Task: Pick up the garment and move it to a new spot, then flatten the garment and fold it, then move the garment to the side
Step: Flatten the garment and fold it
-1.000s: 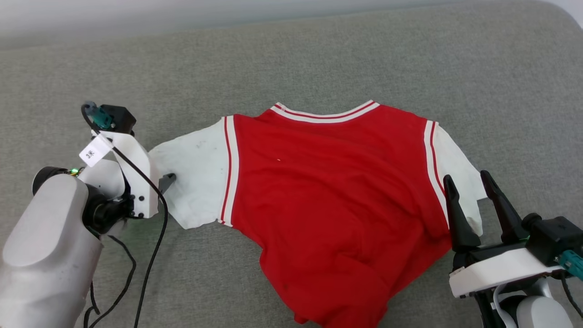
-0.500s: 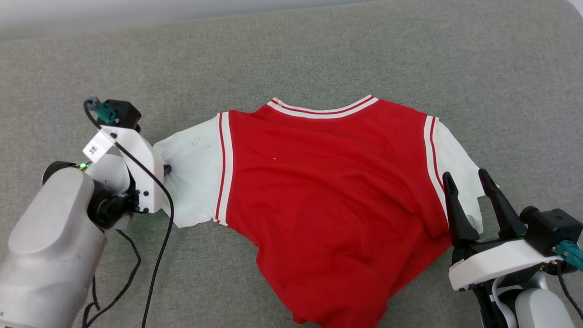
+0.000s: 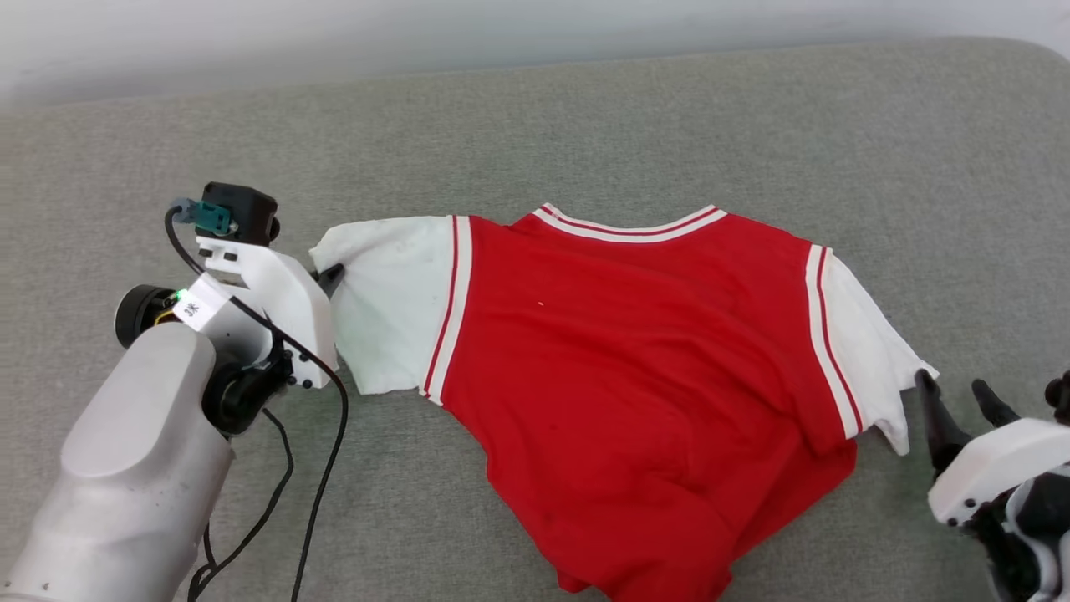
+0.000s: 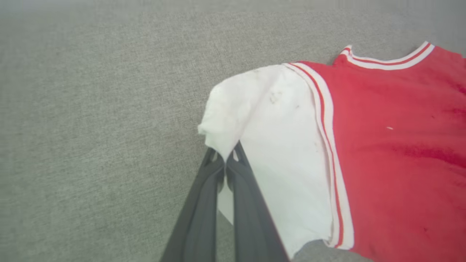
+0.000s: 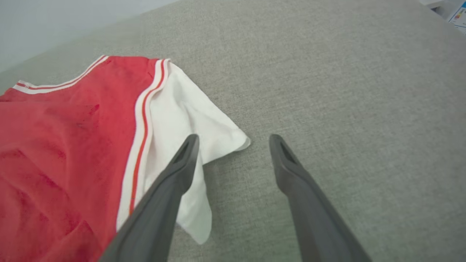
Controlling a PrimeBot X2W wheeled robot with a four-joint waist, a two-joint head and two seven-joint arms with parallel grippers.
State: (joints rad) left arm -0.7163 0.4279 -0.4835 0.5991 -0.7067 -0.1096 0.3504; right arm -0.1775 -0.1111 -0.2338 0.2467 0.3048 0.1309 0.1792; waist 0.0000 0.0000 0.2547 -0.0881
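We lose the hem of the garment (image 3: 635, 376) past the head view's bottom edge and the body of the right gripper (image 3: 950, 385) past its right edge; the tag (image 3: 194, 308) on the left arm's (image 3: 142, 451) cable (image 3: 343, 401) is too small to read

Upholstered surface (image 3: 585, 125): grey-green woven fabric, even soft light, rounded far right corner. Beyond its far edge: pale, blurred wall (image 3: 334, 33). Past the right edge: possibly printed paper (image 5: 457, 14), white, indistinct.

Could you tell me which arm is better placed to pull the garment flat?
Left: the left end effector is shut on the garment's sleeve edge; the right end effector is open beside the other sleeve.
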